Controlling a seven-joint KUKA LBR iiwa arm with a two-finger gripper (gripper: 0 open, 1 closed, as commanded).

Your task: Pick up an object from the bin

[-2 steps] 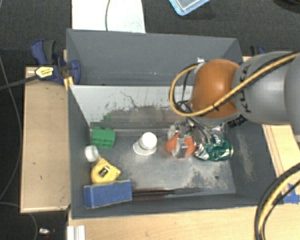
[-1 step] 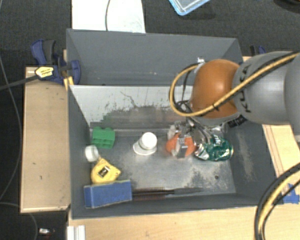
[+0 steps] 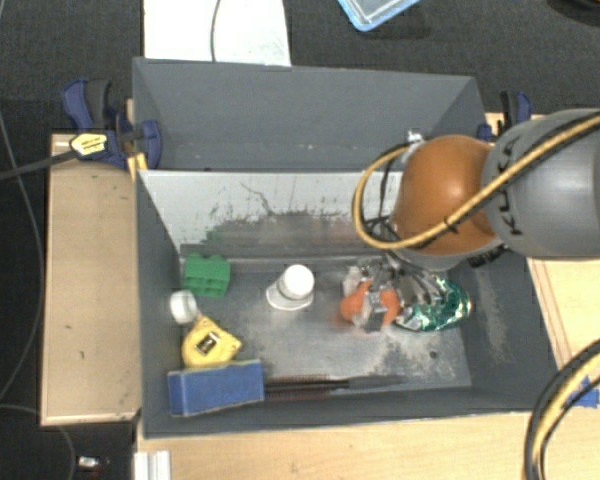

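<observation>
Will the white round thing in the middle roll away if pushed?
Probably not far: the white round thing seems to sit on a wider flat base, so it would likely slide. Its smooth, small top may be slippery to pinch.

One small orange-red lumpy object, partly hidden, lies on the floor of the grey metal bin, right of centre, just beside a crumpled green-and-white wrapper. Exact shape unclear.
</observation>
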